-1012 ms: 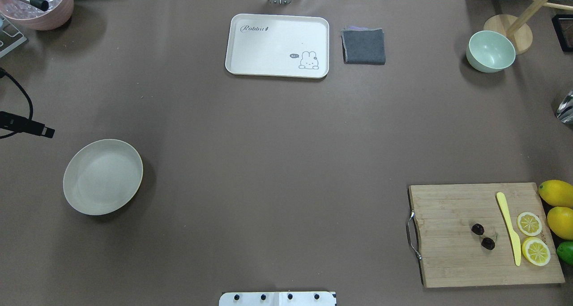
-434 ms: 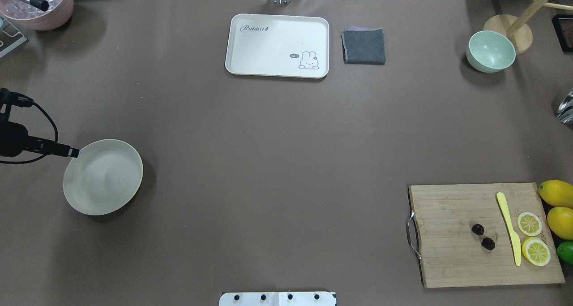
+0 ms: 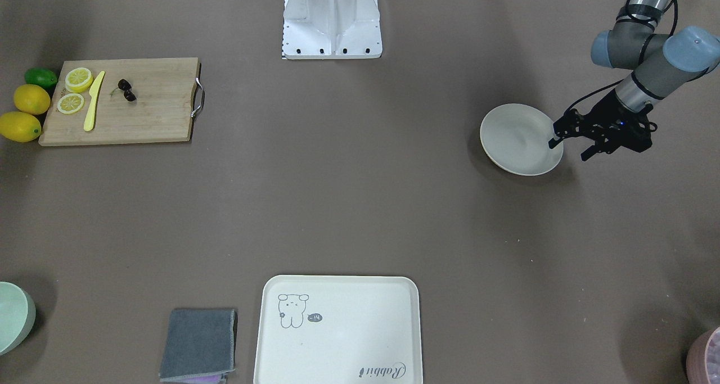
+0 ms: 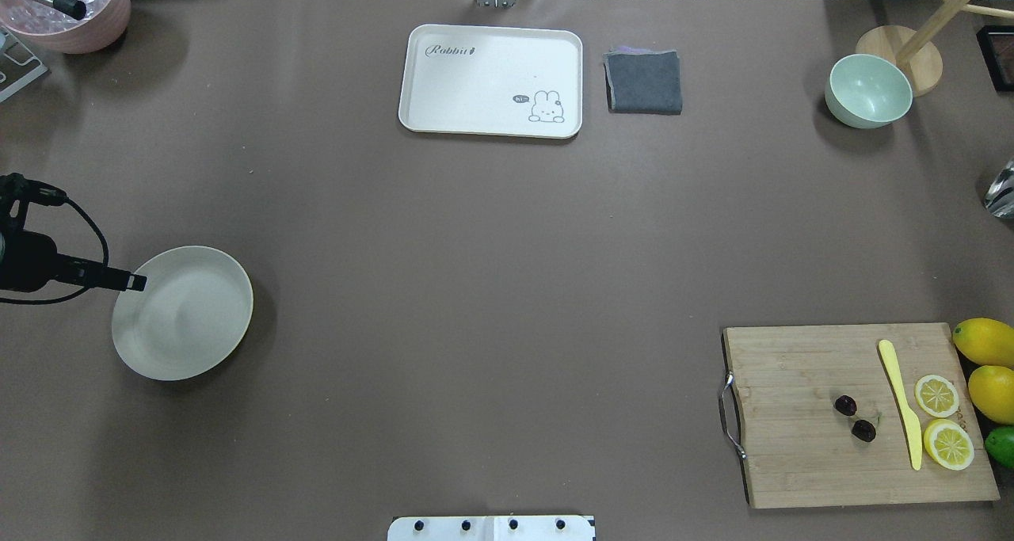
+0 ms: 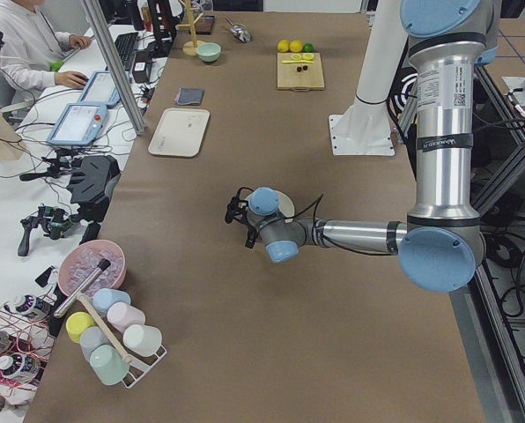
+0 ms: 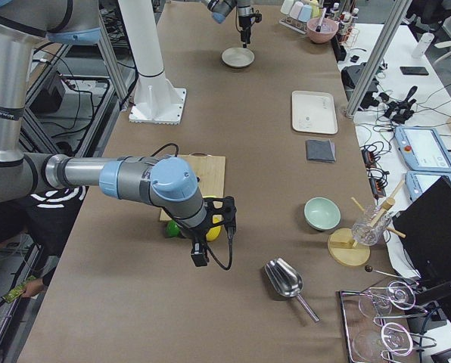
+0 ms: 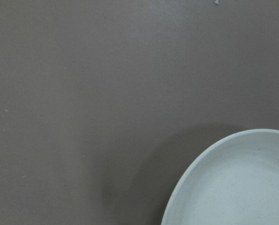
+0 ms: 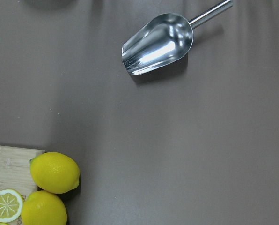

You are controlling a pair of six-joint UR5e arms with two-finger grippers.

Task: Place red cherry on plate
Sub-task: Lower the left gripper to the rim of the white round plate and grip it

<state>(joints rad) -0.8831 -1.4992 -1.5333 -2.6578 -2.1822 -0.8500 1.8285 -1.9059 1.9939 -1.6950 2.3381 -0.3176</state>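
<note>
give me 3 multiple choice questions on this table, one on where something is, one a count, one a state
1. Where are the cherries?
A. on the tray
B. on the cutting board
C. in the green bowl

2. How many lemon slices lie on the board?
A. one
B. four
C. two

3. What state is the plate in?
A. empty
B. holding cherries
C. upside down

Answers:
1 B: the dark pair lies on the wood, next to the yellow knife.
2 C: two cut rounds sit by the knife.
3 A: its inside is bare, with the left tool open beside its rim.
</note>
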